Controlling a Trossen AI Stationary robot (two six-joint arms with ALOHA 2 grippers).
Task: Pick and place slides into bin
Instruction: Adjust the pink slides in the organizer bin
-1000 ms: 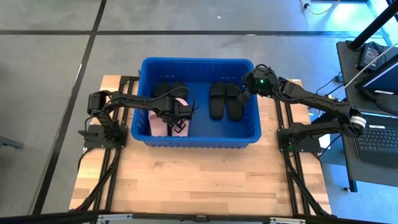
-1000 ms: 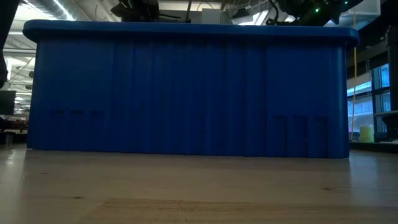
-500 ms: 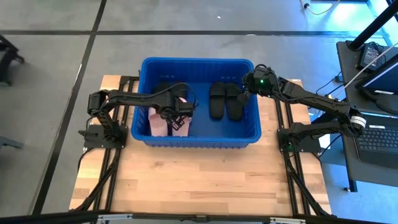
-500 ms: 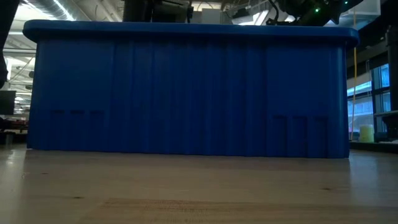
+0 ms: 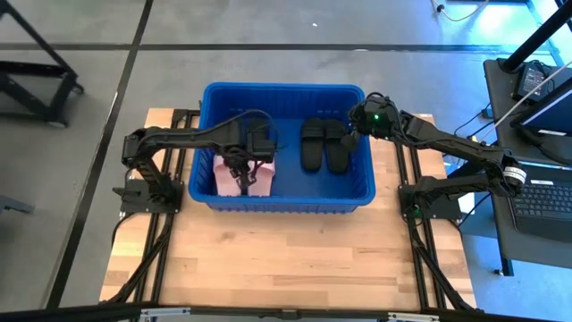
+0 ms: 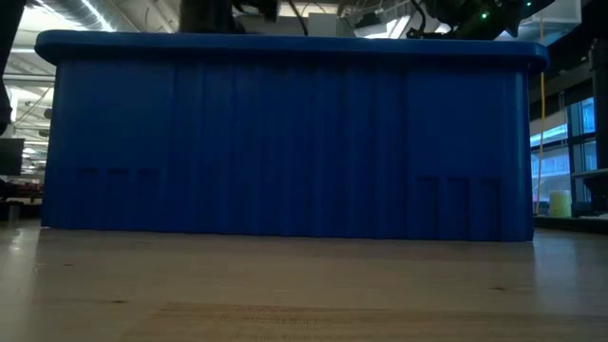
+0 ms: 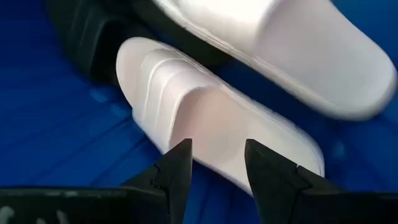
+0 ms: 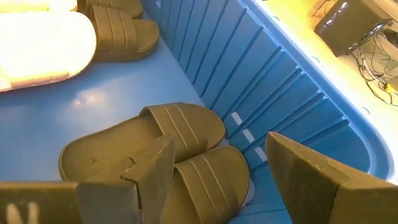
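Our left gripper (image 7: 214, 171) hangs inside the bin (image 5: 284, 95), its fingers (image 7: 177, 171) parted with nothing between them, just above a pale pink slide (image 7: 211, 118); a second pale slide (image 7: 292, 43) lies beside it, partly over a black slide (image 7: 87, 37). Our right gripper (image 8: 217, 168) sits at the bin's right end, fingers (image 8: 308, 171) apart and empty, above a pair of black slides (image 5: 323, 144) on the bin floor. The bin stands on the worktop (image 5: 286, 255).
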